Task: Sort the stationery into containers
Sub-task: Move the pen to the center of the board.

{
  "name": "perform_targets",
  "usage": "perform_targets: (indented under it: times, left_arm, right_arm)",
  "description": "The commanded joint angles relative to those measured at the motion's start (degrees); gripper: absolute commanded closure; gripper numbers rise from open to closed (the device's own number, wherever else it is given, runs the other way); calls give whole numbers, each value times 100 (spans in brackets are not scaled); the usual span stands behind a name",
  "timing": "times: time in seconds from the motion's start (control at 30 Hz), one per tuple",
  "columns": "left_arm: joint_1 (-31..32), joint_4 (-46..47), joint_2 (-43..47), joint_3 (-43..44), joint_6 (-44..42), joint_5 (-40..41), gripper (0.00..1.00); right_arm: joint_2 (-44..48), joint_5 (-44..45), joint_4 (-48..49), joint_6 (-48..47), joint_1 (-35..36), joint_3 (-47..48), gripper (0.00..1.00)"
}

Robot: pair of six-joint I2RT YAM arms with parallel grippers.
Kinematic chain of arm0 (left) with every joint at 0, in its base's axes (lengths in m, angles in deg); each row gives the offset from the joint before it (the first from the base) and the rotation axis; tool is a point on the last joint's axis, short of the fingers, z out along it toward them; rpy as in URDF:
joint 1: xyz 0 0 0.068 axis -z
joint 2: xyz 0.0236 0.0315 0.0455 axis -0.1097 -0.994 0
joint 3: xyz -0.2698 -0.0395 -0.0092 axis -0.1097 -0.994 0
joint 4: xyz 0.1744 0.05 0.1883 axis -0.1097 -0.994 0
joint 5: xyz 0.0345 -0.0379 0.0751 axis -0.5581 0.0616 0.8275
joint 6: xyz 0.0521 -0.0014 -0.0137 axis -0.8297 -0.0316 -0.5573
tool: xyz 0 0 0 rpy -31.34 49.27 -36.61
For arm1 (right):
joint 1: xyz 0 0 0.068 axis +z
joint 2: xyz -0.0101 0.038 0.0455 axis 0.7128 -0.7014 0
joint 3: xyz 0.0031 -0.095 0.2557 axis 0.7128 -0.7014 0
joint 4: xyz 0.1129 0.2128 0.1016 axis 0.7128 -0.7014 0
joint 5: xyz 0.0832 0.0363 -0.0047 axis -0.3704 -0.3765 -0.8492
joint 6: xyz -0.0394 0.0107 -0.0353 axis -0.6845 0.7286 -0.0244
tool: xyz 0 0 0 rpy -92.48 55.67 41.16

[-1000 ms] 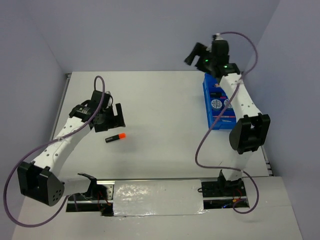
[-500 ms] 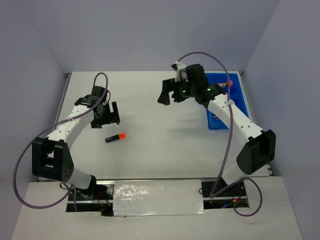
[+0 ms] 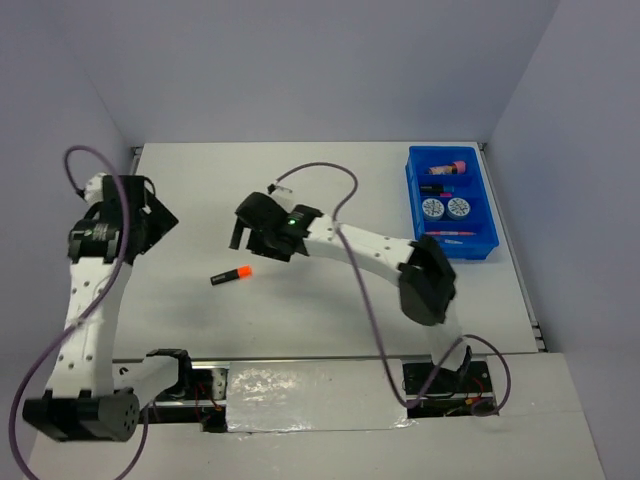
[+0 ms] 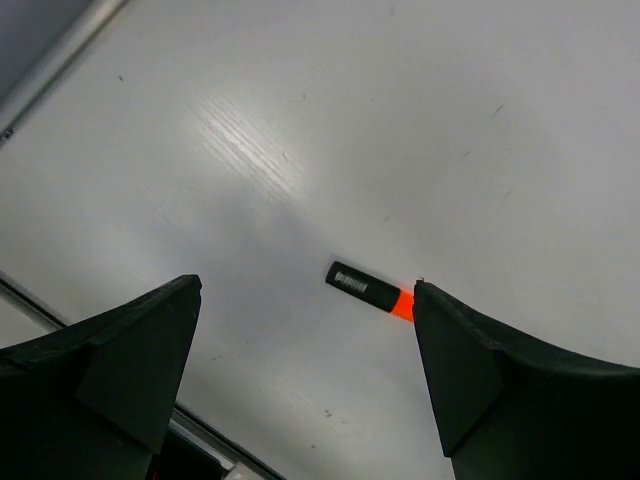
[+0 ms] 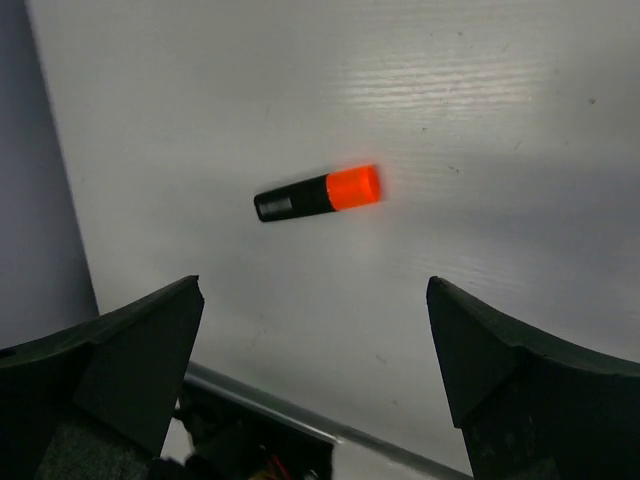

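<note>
My right end effector (image 3: 250,230) hangs spread wide and empty over the table, near the orange-capped highlighter (image 3: 231,274) but not touching it. The highlighter lies flat, left of the table's centre and toward the near edge. My left end effector (image 3: 148,215) is also spread and empty by the left edge, and the blue tray (image 3: 411,200) sits in the far right corner.

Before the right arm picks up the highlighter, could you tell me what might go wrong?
The orange-capped highlighter lies flat on the smooth table; the open right gripper near it could nudge it and roll it away. The blue tray sits far across the table, so a loose grip might drop it on the way.
</note>
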Motion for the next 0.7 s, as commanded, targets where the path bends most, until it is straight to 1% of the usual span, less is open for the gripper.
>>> perform_targets:
  times: [0.0, 0.03, 0.07, 0.1, 0.13, 0.17, 0.27, 0.37, 0.43, 0.53, 0.57, 0.67]
  left_arm:
    - [-31, -275, 640, 949, -71, 269, 1]
    - [57, -415, 570, 1179, -45, 381, 1]
    - [75, -425, 561, 1312, -167, 278, 1]
    - [180, -260, 587, 1357, -229, 164, 1]
    - [250, -154, 735, 1296, -273, -133, 1]
    - [277, -66, 824, 1139, -274, -266, 1]
    - [452, 172, 1096, 901, -256, -662, 1]
    - [620, 628, 1194, 647, -493, -1190, 1]
    - [655, 682, 1202, 593, -555, -1383, 1]
    - [655, 761, 1211, 549, -704, -1612, 1]
    - [655, 805, 1203, 549, -730, -1734, 1]
    - [655, 910, 1211, 531, -845, -1998, 1]
  right_arm:
    - [-1236, 175, -942, 1619, 176, 1207, 0]
    - [-1458, 271, -1058, 1916, 264, 1456, 0]
    - [-1652, 333, -1224, 2058, 378, 1867, 0]
    - [-2063, 299, -1365, 2225, 405, 2072, 1]
    - [-2285, 246, -1550, 2566, 432, 2309, 2]
    - [-2670, 115, -1873, 2683, 449, 2711, 4]
    - [-3138, 253, -2437, 2965, 528, 3328, 6]
    - [-3140, 500, -2448, 3114, 616, 3322, 11]
    - [-3183, 580, -2483, 3307, 625, 3330, 13]
    - [-3464, 554, -2728, 3518, 625, 3602, 16]
    - [-3630, 562, -2903, 3562, 617, 3855, 17]
    - [-3781, 624, -2914, 3747, 608, 4086, 19]
